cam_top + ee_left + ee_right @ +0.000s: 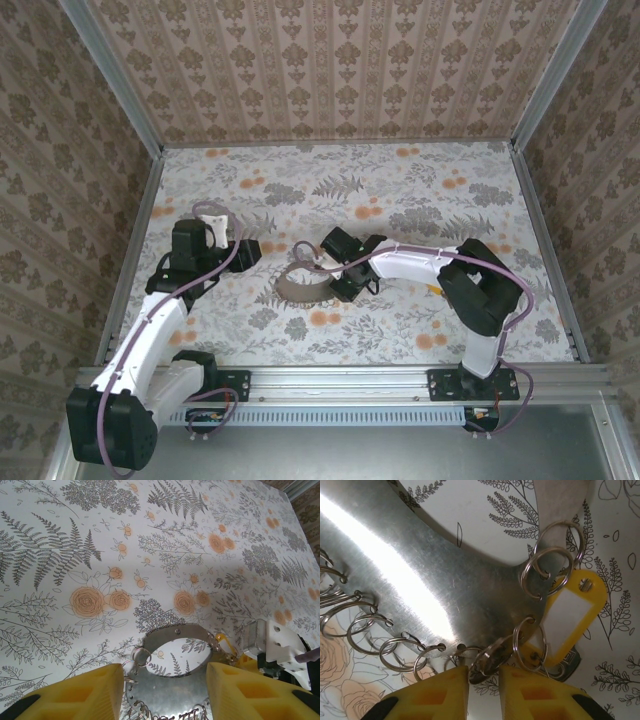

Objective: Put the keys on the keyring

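The keyring (pixel 300 287) is a grey metal band bent into a loop, lying mid-table, with several split rings along its edge (pixel 395 645). In the left wrist view its wide part (pixel 175 680) spans my left gripper (pixel 165 669), whose yellow fingers (pixel 90 692) are held above it without touching. A key with a yellow tag head (pixel 572 612) and a white label hangs on a ring at the band's end, and shows as a yellow sliver (pixel 225 642) in the left wrist view. My right gripper (pixel 484 672) is closing on a tilted split ring (pixel 492 660) beside it. From above, the left gripper (pixel 250 248) and right gripper (pixel 325 270) flank the loop.
Floral cloth covers the table (pixel 400 190). Wallpapered walls and aluminium posts (pixel 140 120) close in the back and sides, with a rail (pixel 340 380) along the front. The right arm's white wrist mount (pixel 272 642) sits close to the loop's right end.
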Robot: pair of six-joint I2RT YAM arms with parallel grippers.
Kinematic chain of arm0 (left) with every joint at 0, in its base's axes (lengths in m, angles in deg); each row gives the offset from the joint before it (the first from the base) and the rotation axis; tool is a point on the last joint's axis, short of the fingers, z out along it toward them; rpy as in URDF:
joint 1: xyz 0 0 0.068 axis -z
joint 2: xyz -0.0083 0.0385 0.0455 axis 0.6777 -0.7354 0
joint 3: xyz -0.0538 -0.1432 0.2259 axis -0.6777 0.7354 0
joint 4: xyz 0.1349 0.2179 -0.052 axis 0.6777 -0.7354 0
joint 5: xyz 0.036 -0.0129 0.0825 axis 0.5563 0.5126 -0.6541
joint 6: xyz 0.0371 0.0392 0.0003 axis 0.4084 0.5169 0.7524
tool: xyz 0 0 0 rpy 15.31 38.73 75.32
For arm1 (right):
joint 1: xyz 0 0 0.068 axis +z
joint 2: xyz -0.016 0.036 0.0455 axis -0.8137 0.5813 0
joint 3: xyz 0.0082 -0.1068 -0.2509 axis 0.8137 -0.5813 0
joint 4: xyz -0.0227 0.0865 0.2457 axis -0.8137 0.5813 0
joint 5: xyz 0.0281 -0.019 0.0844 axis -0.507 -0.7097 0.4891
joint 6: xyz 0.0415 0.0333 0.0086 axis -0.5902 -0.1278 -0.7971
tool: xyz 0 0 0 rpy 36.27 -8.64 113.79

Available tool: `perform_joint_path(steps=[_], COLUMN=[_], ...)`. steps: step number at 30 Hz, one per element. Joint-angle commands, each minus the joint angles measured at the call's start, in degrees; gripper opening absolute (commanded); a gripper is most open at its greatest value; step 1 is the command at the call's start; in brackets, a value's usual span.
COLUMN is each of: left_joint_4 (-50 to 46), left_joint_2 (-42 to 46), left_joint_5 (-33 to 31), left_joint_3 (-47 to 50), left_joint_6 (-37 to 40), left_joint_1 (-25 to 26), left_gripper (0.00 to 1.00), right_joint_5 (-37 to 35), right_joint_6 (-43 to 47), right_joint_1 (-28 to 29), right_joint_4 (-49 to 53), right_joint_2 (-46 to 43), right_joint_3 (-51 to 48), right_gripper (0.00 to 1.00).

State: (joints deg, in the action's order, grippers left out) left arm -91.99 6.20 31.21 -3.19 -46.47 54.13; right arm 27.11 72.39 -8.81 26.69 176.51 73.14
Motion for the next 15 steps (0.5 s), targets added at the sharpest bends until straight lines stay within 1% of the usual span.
perform_joint_path(steps=[1,5,10,15], left_joint_4=[0.35,0.41,0.4,0.45], left_joint_2=[1.08,1.15,1.23,1.2], left_joint_5=[0.74,0.8,0.74,0.87], left_joint_3=[0.13,0.14,0.1,-0.13], left_joint_6=[-0.63,-0.59,-0.63,-0.63], left_joint_1=[-0.65,-0.65,-0.74,-0.98], left_gripper=[0.48,0.48,0.48,0.48], right_joint_5=[-1.53,-2.18,-2.99,-0.69], right_joint_6=[-0.96,-0.89,-0.34,1.9], right_joint_1=[0.41,0.46,0.38,0.38], right_joint_4=[-1.16,-1.36,-1.89,-5.67], right_joint_2=[1.13,1.22,-0.51,-5.59], right_joint_3=[1.23,1.44,0.73,-3.1], right_gripper=[0.22,0.11,0.01,0.0])
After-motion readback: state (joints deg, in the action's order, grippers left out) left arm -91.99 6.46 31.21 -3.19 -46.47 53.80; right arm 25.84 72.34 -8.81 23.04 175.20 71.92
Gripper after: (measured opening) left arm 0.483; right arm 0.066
